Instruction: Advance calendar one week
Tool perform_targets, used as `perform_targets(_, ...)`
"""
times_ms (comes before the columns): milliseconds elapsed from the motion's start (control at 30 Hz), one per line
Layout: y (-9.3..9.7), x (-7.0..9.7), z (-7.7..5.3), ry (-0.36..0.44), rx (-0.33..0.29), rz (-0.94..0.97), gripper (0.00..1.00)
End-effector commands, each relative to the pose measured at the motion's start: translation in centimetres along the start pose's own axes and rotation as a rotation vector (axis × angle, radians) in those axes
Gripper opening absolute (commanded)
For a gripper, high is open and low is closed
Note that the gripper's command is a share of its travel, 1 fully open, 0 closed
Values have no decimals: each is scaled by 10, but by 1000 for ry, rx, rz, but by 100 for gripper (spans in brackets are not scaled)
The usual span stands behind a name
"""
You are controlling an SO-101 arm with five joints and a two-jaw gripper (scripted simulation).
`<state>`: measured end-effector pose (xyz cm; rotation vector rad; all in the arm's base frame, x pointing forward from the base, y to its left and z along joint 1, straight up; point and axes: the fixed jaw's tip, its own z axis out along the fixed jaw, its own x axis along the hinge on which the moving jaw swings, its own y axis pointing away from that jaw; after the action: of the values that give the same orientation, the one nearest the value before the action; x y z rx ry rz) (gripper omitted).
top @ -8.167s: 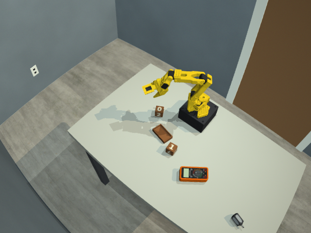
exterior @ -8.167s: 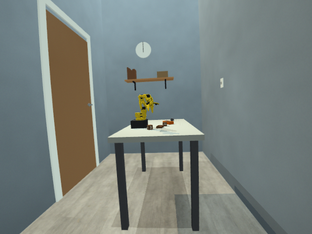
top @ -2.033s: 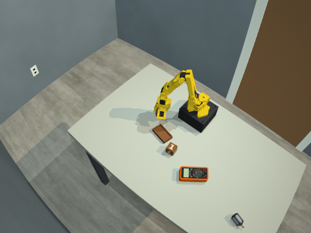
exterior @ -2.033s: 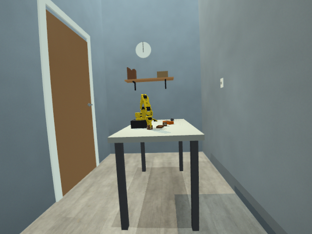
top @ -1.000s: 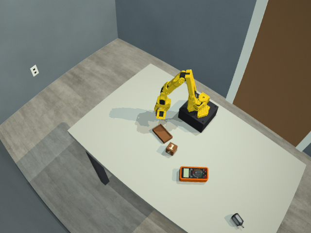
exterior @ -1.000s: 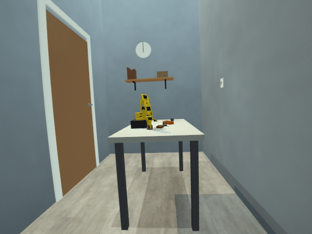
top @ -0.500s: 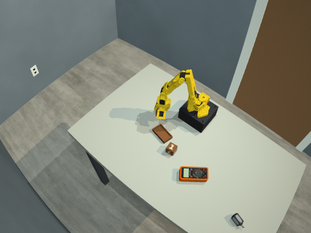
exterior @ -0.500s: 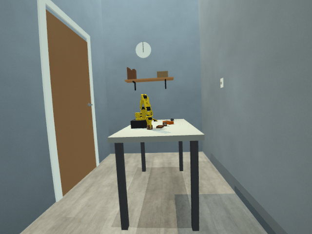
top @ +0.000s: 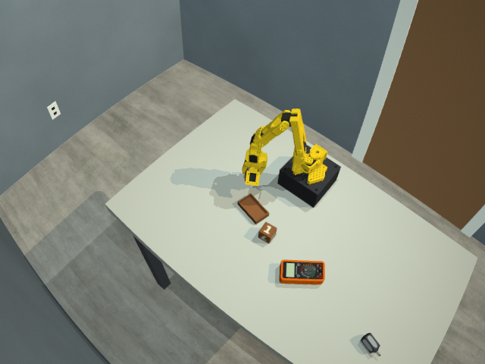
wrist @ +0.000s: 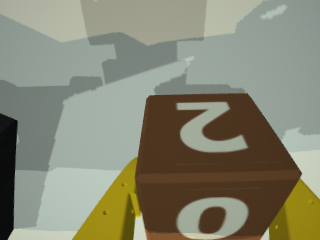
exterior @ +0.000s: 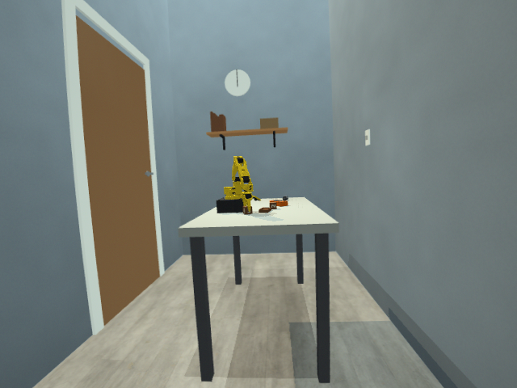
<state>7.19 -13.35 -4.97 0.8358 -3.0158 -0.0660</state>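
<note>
Wrist view: brown cube [wrist: 215, 165] fills the lower centre, clamped in the pincer [wrist: 210, 210]. Yellow fingers show on both sides of the cube, touching its flanks. Upper face carries a white "2", seen upside down; the near face carries a white "0". Beyond lies the pale table [wrist: 90, 150], crossed by grey shadows. A black block edge [wrist: 6, 170] sits at far left.

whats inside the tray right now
No cube shows in the tray from the top view. One cube sits on the table beside it; the gripper holds the other cube.
</note>
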Motion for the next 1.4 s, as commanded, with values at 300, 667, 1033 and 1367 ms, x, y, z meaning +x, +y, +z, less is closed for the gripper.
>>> perform_targets(300, -2, 1, -34, -1, 24, 1, 0)
perform_targets(667, 0, 1, -44, -1, 24, 1, 0)
perform_targets(1033, -1, -8, -44, 1, 24, -62, 0)
perform_targets(1367, 1, -39, -44, 7, 24, -263, 0)
